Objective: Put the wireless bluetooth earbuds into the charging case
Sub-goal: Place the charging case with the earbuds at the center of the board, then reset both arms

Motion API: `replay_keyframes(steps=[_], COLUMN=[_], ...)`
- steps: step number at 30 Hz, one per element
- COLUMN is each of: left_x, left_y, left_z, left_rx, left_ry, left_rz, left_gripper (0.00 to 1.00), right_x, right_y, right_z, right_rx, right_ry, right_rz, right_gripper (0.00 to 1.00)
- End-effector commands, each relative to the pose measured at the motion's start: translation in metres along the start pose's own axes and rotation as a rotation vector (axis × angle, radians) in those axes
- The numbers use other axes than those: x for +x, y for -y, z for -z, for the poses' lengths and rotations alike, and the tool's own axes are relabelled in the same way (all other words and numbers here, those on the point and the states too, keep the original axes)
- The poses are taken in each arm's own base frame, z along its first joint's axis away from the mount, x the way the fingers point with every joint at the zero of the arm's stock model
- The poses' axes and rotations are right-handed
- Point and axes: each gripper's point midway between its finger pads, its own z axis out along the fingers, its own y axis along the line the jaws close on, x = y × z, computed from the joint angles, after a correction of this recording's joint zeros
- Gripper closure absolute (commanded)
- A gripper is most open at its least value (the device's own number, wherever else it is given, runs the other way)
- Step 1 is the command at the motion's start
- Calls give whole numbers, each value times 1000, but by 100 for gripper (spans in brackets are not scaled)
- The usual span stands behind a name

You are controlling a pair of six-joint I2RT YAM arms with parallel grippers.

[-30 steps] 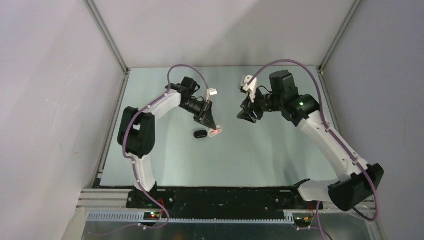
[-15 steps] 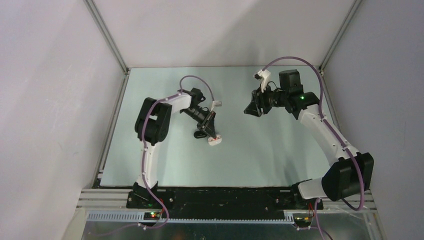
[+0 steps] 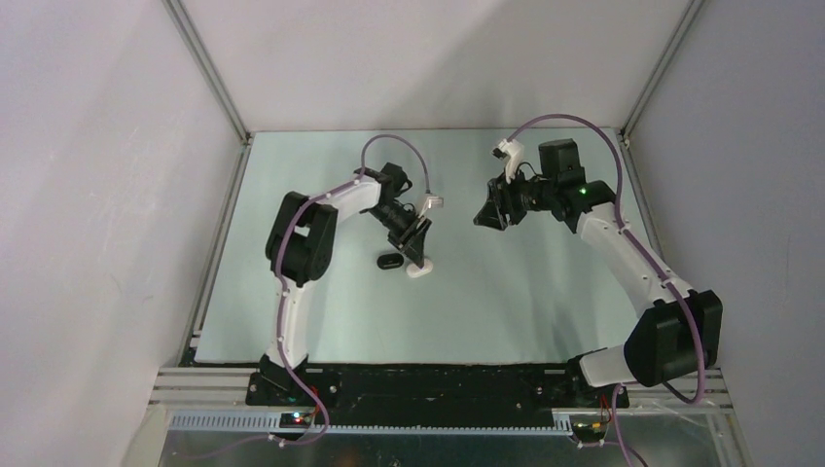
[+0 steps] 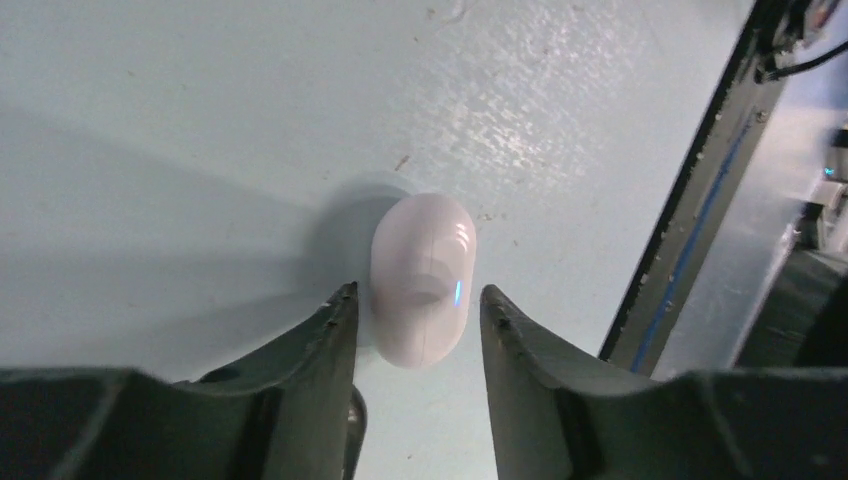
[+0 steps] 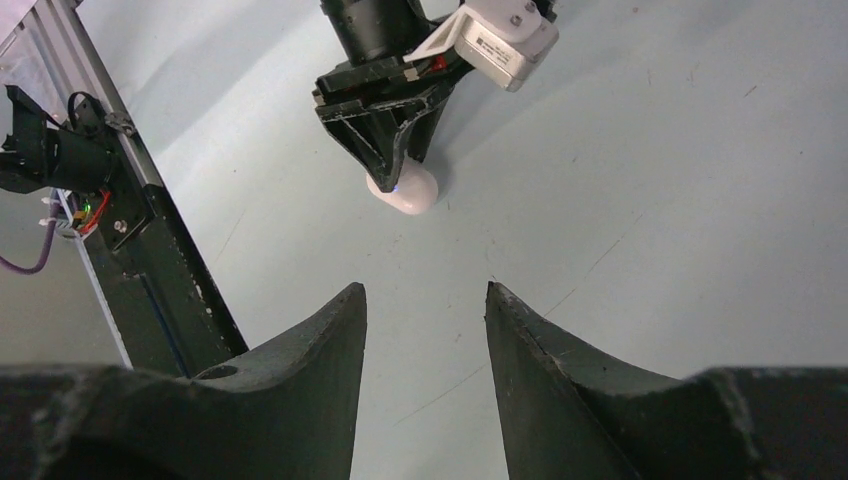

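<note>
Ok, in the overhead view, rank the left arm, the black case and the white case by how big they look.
Largest: left arm, by far.
Then black charging case and white charging case: about alike, and the arm hides part of the white one, so no ranking between them.

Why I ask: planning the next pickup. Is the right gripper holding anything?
No: in the right wrist view the right gripper has its jaws apart, with only bare table between them.

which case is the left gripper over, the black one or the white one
The white case, lying on the table between the left gripper's spread fingers. The black case sits just beside it, outside the fingers.
</note>
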Motion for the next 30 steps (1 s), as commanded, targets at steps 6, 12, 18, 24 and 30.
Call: replay_keyframes(steps=[6,12,18,24,30], left_x=[-60,-91,-76,-21,-6], left_y=[14,56,43,46,34], left_z=[77,168,315,361,368], left_rx=[-308,-522,-1045,-1242,-1359], left_ry=[149,381,897,1095,1019], left_rz=[-255,-348,-50,48,29], left_gripper=[29,28,1,0,0], right_x=[-4,-48,-121,-148,-136], right_y=[20,47,112,117,117], right_z=[10,49,114,160,134], right_rx=[100,255,749,950,885], right_ry=[25,110,251,412,370], right_rz=[-4,-37,-28,-55,-43], right_gripper=[43,1,0,1,1])
